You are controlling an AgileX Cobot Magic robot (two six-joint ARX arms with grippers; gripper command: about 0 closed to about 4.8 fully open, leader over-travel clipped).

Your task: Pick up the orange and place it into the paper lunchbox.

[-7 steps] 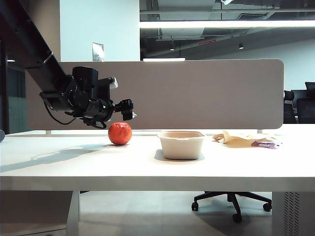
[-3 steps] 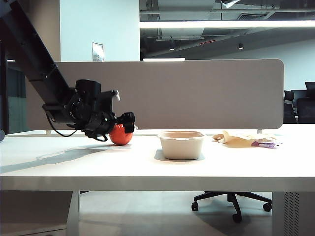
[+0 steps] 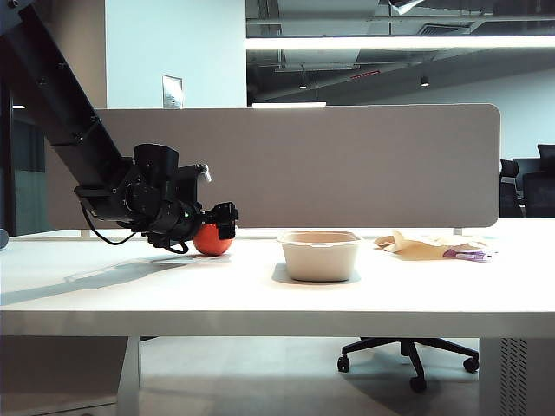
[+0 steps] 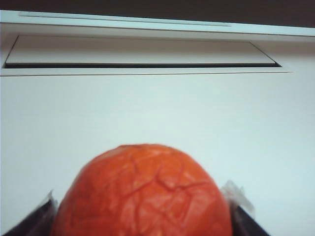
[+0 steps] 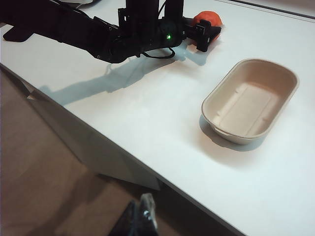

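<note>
- The desk [image 3: 277, 290] is wide and white, with a grey divider [image 3: 347, 165] along its far edge. The near edge lies well in front of everything.
- Over the last second the left arm [image 3: 69, 121] has come straight down. Its hand [image 3: 217, 227] hung above the orange and is now low at the desk, around the fruit.
- The left hand is spread wide, one finger [image 4: 29, 223] on each side of the orange [image 4: 142, 196]. It is not yet pinching.
- Judged from this, the reach is done and closing comes next.
- The lunchbox [image 3: 319, 254] sits empty, near the orange, towards the right arm's side. Bare desk lies between them, so the carry looks clear.
- Crumpled paper [image 3: 425, 245] lies beyond the lunchbox, out of the way.
- The right hand [image 5: 140, 216] waits off the desk's near edge. It is pressed together, with nothing in it.
</note>
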